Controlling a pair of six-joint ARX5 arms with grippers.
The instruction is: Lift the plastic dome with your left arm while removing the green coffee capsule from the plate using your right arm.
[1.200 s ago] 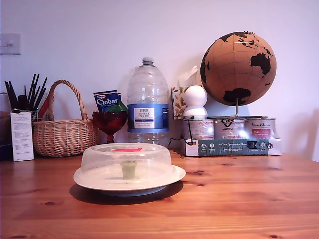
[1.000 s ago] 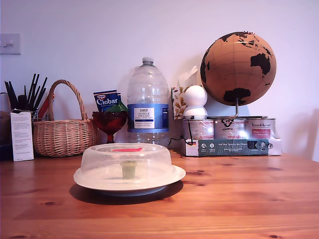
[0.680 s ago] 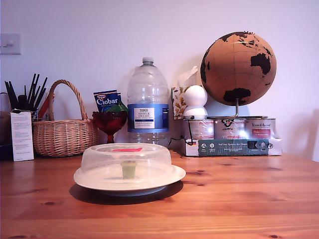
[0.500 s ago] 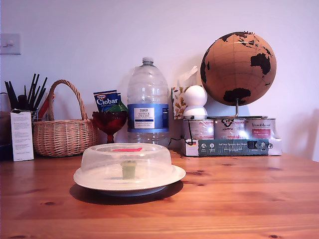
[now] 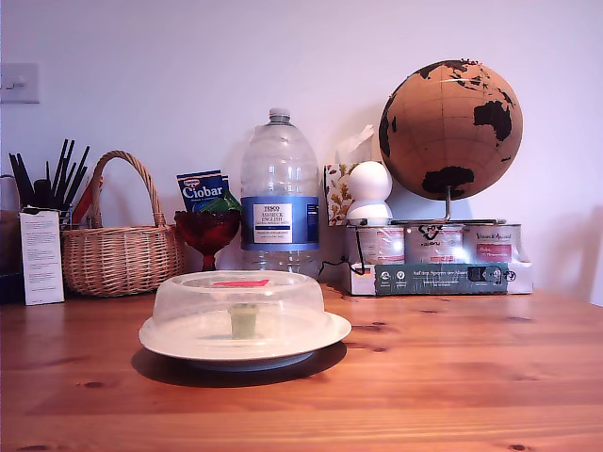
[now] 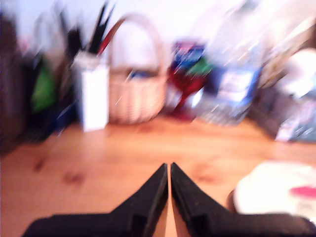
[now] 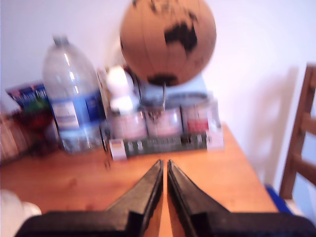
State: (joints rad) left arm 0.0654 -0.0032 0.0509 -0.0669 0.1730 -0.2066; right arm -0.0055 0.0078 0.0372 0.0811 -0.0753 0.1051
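The clear plastic dome point(image 5: 239, 303) with its red tab point(image 5: 239, 282) sits on the white plate point(image 5: 316, 335) on the wooden table, left of centre in the exterior view. The green coffee capsule point(image 5: 243, 321) stands upright under the dome. No arm shows in the exterior view. My first gripper point(image 6: 169, 167) is shut with nothing in it, above bare table; the blurred dome point(image 6: 281, 195) lies off to one side of it. My second gripper point(image 7: 164, 162) is shut on nothing, pointing toward the globe point(image 7: 168, 39) and tins; a pale blur of the plate's edge point(image 7: 11, 207) shows beside it.
Along the back wall in the exterior view stand a wicker basket point(image 5: 121, 252), a utensil holder point(image 5: 41, 247), a red glass bowl point(image 5: 207, 232), a large water bottle point(image 5: 279, 193), a white figure point(image 5: 369, 193), and a cork globe point(image 5: 450, 130) on tins. A wooden chair point(image 7: 300, 143) stands past the table's edge.
None in the exterior view; the dome, plate and capsule stay put. The first wrist view is motion-blurred.
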